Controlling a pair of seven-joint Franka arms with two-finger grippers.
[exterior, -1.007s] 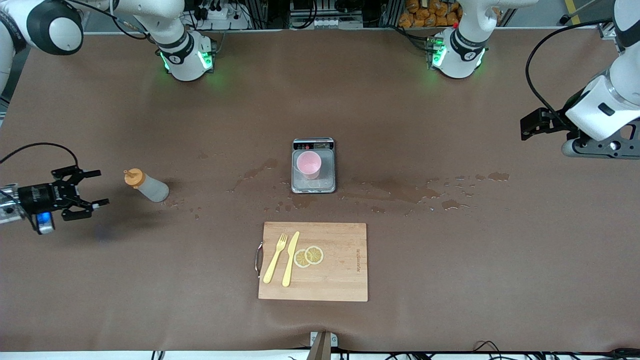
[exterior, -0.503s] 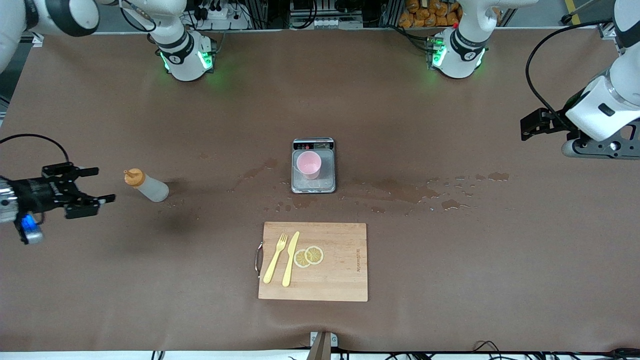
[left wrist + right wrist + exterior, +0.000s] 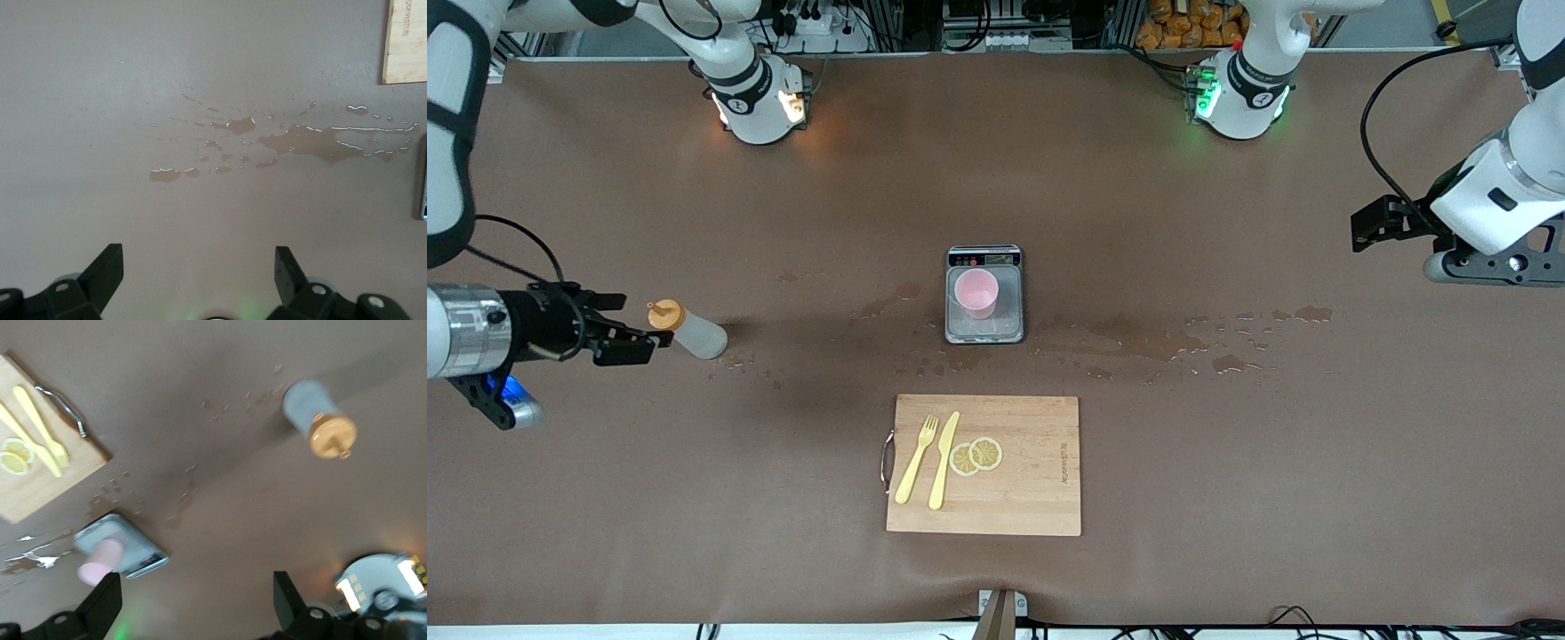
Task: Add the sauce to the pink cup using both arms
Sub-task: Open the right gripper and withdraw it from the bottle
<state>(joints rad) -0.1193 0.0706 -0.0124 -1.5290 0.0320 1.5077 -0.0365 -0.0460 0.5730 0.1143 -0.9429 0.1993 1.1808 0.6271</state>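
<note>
The sauce bottle (image 3: 694,332), whitish with an orange cap (image 3: 664,315), stands toward the right arm's end of the table. It also shows in the right wrist view as the bottle (image 3: 313,413). My right gripper (image 3: 639,324) is open, well above the cap, with nothing between its fingers. The pink cup (image 3: 975,292) stands on a small scale (image 3: 984,332) at the table's middle, and the right wrist view shows this cup (image 3: 100,563) too. My left gripper (image 3: 1371,224) waits open over the left arm's end of the table.
A wooden cutting board (image 3: 1032,480) lies nearer the camera than the scale, holding a yellow fork (image 3: 916,460), a knife (image 3: 943,460) and lemon slices (image 3: 976,455). Wet spills (image 3: 1138,338) spread beside the scale, seen as puddles (image 3: 313,143) under the left wrist.
My right gripper has moved from the table's end toward the bottle and has risen, still far above its cap. The right arm's base light has changed from green to orange. The left arm has stayed still.
</note>
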